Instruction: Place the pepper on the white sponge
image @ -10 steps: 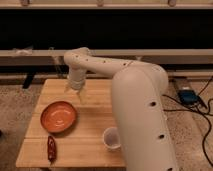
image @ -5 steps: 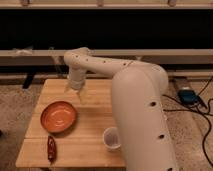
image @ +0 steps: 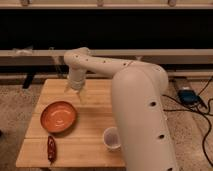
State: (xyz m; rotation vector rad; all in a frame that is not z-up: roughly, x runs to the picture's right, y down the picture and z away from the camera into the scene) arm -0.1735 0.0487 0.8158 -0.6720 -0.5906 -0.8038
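The pepper (image: pixel 51 149), a slender dark red chili, lies on the wooden table (image: pixel 90 117) near its front left corner. My gripper (image: pixel 75 95) hangs over the back left part of the table, well behind the pepper and just beyond the orange bowl. It is open, and nothing shows between its fingers. The white sponge is not visible. My bulky white arm (image: pixel 140 115) covers the right side of the table.
A shallow orange bowl (image: pixel 58 116) sits left of centre, between the gripper and the pepper. A round white cup (image: pixel 111 138) stands near the front edge, partly behind my arm. A dark device with cables (image: pixel 189 96) lies on the floor at the right.
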